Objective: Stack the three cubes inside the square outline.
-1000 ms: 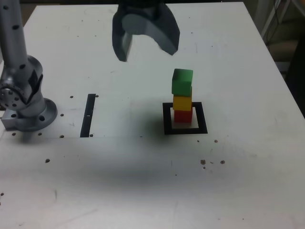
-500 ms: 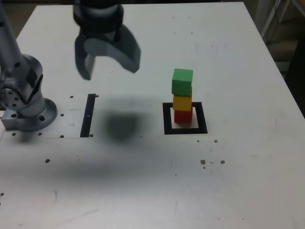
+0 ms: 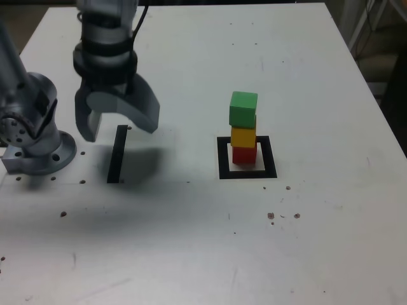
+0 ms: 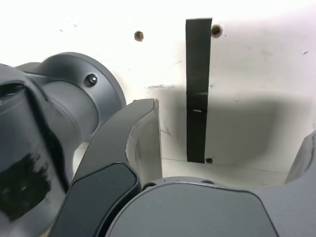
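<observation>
You have the white desk (image 3: 191, 241) filling nearly the whole exterior view, speckled with small dark holes and marks. At the exterior view's left edge of the desk sits the arm's grey base (image 3: 35, 136), bolted down. Just beside it, toward the middle, the end effector (image 3: 117, 124) hangs pointing down above the desk, its two dark jaws spread wide with nothing between them; its shadow falls on the desk under and around it. In the wrist view you can see the end effector (image 4: 232, 148) the same way, one jaw curving in beside the base and the other only a sliver at the picture's edge, bare desk between.

Beneath the jaws lies a thin black strip (image 3: 117, 154), running toward the desk's near edge; the wrist view shows that strip (image 4: 197, 89) lying flat between the jaws.

Well apart, toward the exterior view's right of the desk's middle, you find the square outline (image 3: 222, 162). Inside it stand the three cubes in one column: the red cube (image 3: 243, 154) at the bottom on the pale centre, the yellow cube (image 3: 243, 136) resting on it, and the green cube (image 3: 243, 108) on top, sitting slightly askew to the yellow one.
</observation>
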Motion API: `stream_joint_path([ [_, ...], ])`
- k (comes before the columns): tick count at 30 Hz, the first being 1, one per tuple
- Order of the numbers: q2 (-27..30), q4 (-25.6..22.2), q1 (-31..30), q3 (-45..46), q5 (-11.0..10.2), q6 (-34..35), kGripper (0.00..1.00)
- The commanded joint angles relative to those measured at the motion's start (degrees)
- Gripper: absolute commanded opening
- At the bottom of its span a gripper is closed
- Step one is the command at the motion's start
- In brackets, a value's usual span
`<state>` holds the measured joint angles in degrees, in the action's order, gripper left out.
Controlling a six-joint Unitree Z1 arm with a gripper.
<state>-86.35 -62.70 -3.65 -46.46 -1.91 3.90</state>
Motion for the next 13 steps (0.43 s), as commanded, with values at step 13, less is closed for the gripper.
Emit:
stream_joint_path([
  [13,-0.46,6.66,0.07,5.91,1.85,0.13,1.00],
])
